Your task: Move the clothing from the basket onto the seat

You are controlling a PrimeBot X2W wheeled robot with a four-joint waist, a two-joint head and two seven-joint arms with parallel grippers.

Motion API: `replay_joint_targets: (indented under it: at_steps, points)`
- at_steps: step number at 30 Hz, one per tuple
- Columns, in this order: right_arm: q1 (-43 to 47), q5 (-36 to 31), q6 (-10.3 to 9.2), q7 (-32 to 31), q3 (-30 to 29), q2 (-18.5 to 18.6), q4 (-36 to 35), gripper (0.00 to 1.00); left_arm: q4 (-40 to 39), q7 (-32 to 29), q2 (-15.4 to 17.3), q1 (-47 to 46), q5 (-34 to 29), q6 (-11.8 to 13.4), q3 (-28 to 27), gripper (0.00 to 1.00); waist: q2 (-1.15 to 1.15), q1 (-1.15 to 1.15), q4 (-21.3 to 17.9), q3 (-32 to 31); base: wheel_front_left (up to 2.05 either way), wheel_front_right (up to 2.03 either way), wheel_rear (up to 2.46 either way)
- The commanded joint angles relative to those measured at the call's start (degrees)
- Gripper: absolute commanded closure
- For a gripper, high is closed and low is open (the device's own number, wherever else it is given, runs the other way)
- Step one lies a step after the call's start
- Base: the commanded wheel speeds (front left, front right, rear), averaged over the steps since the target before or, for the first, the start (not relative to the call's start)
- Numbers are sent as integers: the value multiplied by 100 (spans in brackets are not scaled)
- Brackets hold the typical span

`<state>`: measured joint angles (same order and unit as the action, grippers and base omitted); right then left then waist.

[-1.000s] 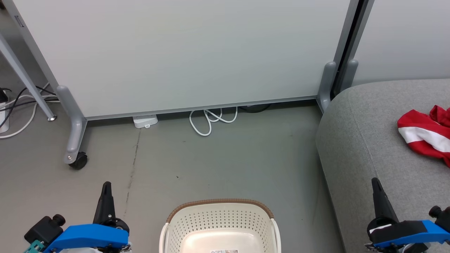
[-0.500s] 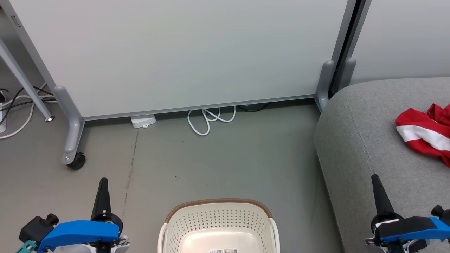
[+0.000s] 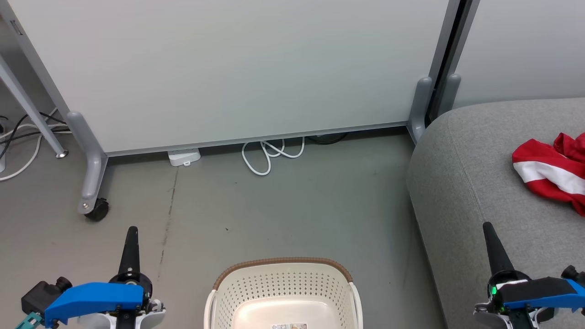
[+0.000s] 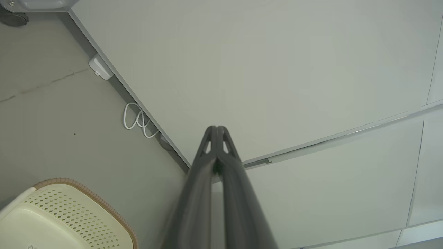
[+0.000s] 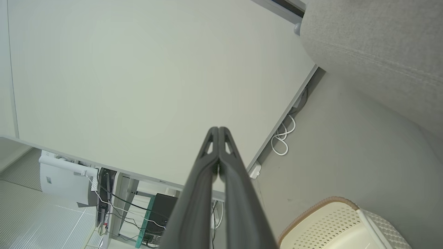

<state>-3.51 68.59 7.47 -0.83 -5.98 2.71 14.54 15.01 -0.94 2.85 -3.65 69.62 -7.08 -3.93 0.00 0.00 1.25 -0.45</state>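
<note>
**Head view.** The basket (image 3: 283, 262) stands on the floor (image 3: 292, 205) at the bottom centre of the frame. The part of its inside that I can see is bare, though its near end is cut off by the lower edge. The clothing (image 3: 546, 171) lies crumpled at the right edge, on the seat (image 3: 457, 183), well apart from the basket. The frame cuts it, so I cannot tell whether I am looking at one garment or both. I judge the transfer not yet done. What is left is to pick up the clothing and put it in the basket.

**Arms.** The left gripper (image 3: 131, 232) shows at the lower left, over the floor beside the basket. The right gripper (image 3: 488, 228) shows at the lower right, in front of the seat. Both point up the frame in a level, parked pose, and neither touches the basket or the clothing.

**Wrist views.** The left gripper (image 4: 217, 128) and the right gripper (image 5: 218, 128) are each closed on nothing, with the fingers pressed together to the tips. Both aim at the pale panel (image 4: 277, 69).
</note>
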Motion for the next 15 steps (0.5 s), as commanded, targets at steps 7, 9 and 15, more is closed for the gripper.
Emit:
replay_joint_targets:
  at_steps: [7,9,15]
  points:
    - [-160,478,3,-120,-21,25,-56,100,-67,-112,5,-167,441,-33,-69,100,0,0,-18,9,0,0,0]
    - [-171,580,4,-148,-24,25,-58,100,-69,-135,5,-178,548,-35,-81,100,0,0,-23,11,0,0,0]
    - [-190,892,4,-223,-32,25,-59,100,-76,-210,4,-186,844,-40,-118,100,0,0,-38,19,0,0,0]
